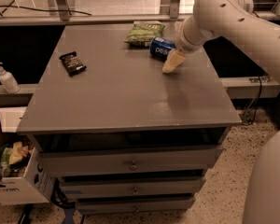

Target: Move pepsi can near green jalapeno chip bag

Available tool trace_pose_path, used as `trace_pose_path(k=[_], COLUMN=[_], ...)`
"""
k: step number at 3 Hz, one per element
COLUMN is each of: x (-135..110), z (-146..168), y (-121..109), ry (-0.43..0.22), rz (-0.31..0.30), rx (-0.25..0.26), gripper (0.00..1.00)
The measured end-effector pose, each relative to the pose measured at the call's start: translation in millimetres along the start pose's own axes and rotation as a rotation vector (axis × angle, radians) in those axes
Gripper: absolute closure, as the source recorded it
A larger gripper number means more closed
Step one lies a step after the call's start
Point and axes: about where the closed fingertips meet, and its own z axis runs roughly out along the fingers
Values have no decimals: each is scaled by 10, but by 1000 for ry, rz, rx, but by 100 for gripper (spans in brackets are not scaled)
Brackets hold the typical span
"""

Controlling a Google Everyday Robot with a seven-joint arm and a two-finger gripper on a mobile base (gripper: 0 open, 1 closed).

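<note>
The pepsi can is seen lying on its side on the desk, just beside the green jalapeno chip bag, at the bag's near right corner. Whether the two touch cannot be told. With the can so close to the bag, the placement asked for is judged as good as reached.

The gripper is held low over the desk on the side of the can away from the bag, with its pale tip angled down toward the desk top. The gripper is parted, not clamped on the can, but it cannot be told whether it touches the can at all.

The bag is laid near the back edge of the desk, so little room is left behind it. Beyond the gripper, on the side away from the bag, only a narrow strip remains before the desk's side edge. A wide bare stretch is left in front of the bag, and a black snack packet lies well apart from it on the opposite side.

A can on its side is judged liable to roll if brushed. A lift straight up, away from the bag, would be the safer way out.
</note>
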Motion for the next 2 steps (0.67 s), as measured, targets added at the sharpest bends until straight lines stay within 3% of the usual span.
trace_pose_path(k=[1,2], x=[162,145], z=[-64,-122], y=[-186,-273], ry=[-60,-85], rz=[69,94], rx=[31,44], gripper=[0,0])
